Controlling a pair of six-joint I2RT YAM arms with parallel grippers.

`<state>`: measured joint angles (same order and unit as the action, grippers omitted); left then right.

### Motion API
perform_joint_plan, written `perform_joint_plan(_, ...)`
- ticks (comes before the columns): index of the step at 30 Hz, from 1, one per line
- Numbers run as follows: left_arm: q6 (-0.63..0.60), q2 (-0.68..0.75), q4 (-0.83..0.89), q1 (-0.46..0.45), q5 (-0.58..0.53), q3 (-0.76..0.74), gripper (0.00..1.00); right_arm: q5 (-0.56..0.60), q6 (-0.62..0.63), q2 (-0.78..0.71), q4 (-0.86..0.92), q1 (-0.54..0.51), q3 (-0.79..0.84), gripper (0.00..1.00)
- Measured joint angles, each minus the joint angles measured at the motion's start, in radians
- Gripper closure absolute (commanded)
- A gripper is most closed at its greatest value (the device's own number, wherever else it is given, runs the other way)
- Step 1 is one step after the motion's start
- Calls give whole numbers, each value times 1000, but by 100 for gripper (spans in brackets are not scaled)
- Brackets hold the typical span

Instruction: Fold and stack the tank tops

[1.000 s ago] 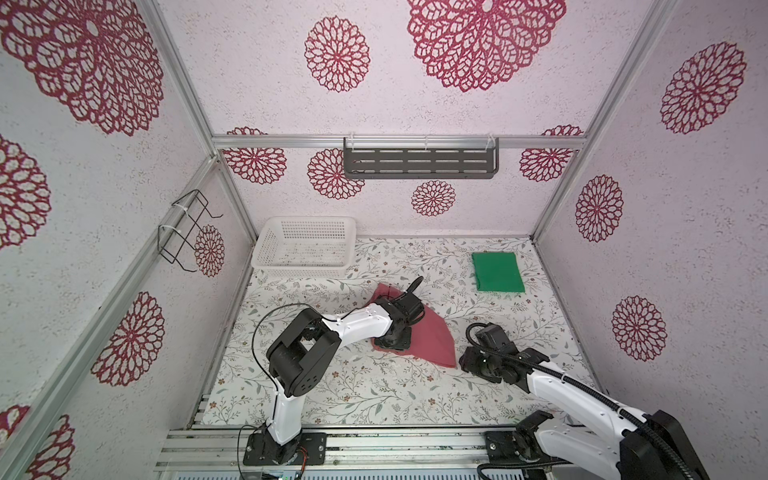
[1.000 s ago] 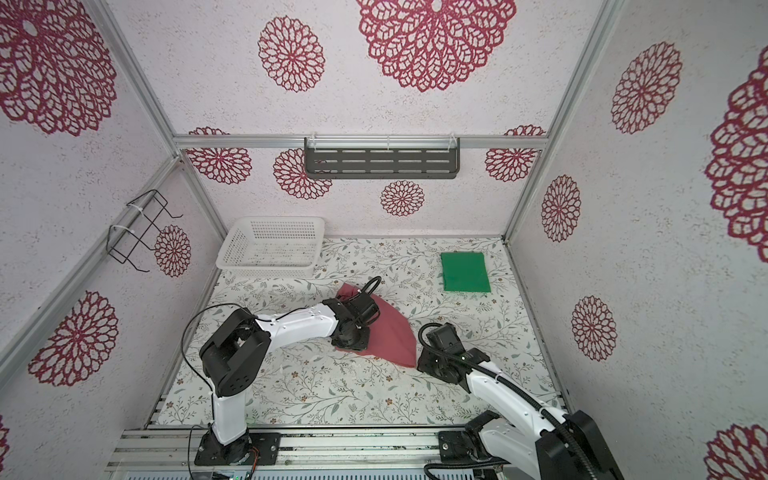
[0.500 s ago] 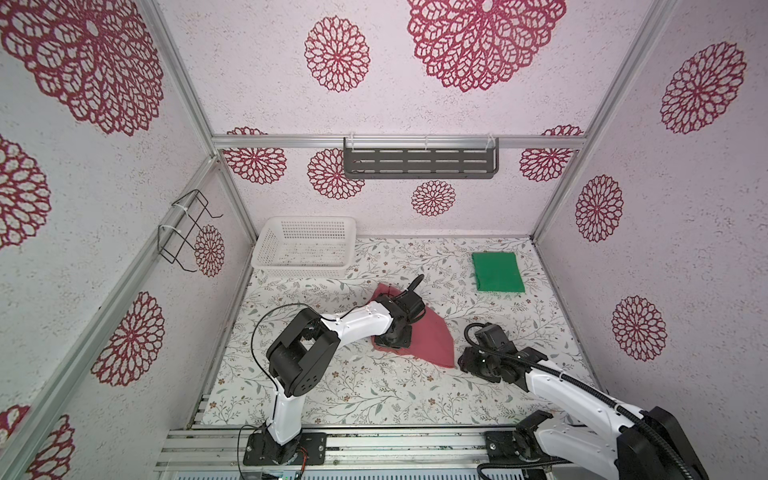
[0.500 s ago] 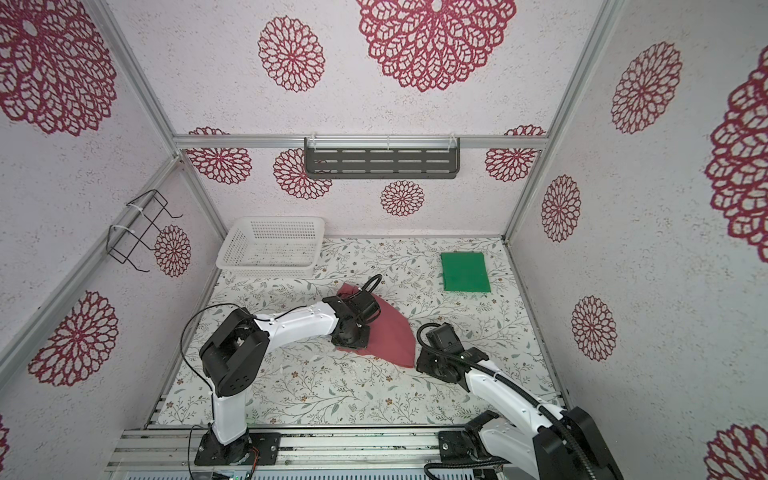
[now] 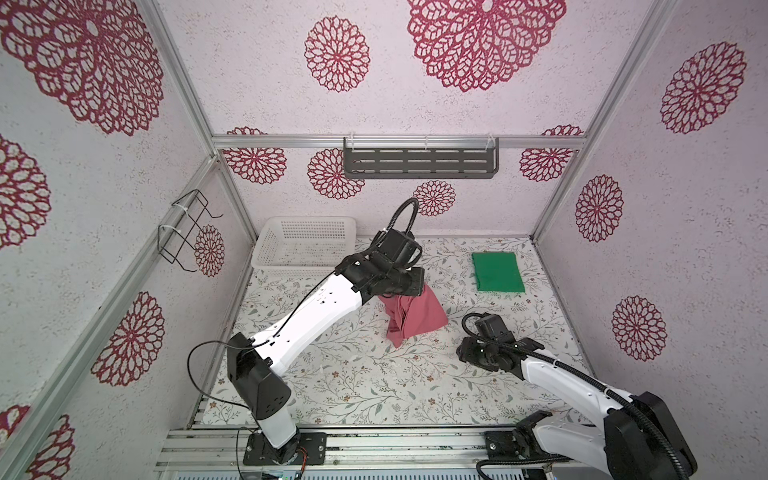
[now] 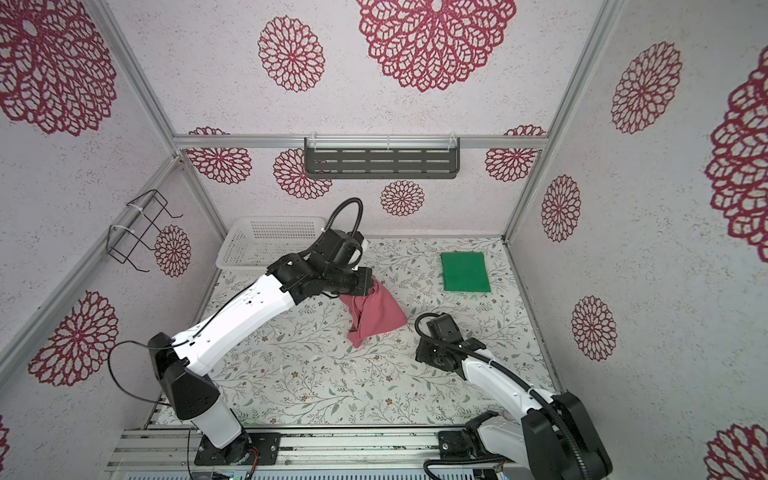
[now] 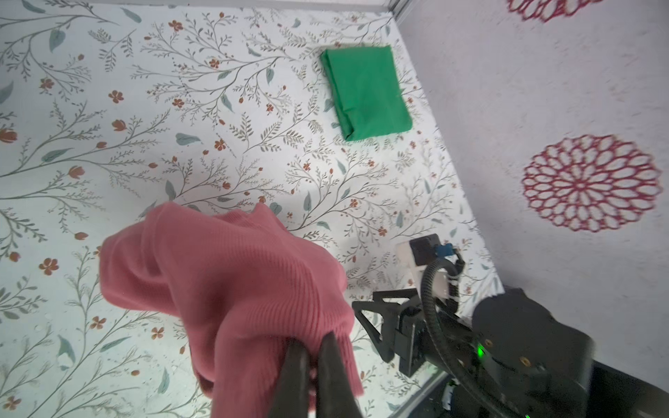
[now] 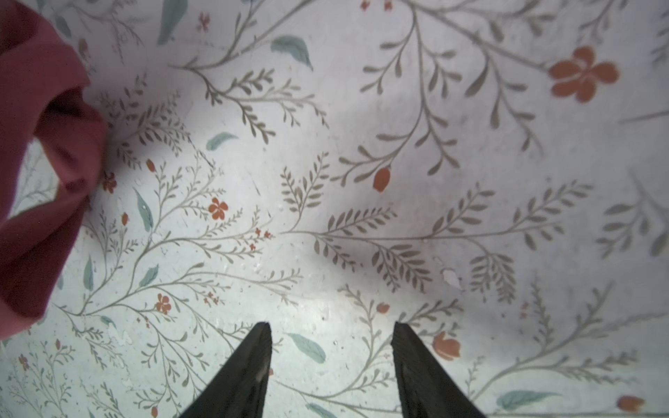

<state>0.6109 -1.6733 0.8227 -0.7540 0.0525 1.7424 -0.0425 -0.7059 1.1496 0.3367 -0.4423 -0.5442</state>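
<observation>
Rose top: dusty rose-red knit tank top (image 5: pixel 415 318) hangs bunched from the left gripper (image 5: pixel 417 290), lower end down at the floral-print table (image 5: pixel 353 382).
Green top: bright green tank top (image 5: pixel 497 272), folded flat, well apart.
Right side: right gripper (image 5: pixel 462 354) low, near the rose top, apart from it.

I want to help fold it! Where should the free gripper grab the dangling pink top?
I'd take the pink top by its lower corner pointing toward the right gripper, coming in from that side, low over the table. The left gripper pinches the upper end, so the cloth hangs bunched and that corner sticks out free.
</observation>
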Motion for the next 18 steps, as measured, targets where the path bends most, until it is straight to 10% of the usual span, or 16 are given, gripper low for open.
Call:
perform_joint_plan(11,209,179,-265,45,70,-636,100,-171,54,29,-40,27,-11,41)
perform_joint_plan(18,270,79,-337,-13,105,-682,81,-251,21,-17,-74,6,51,41)
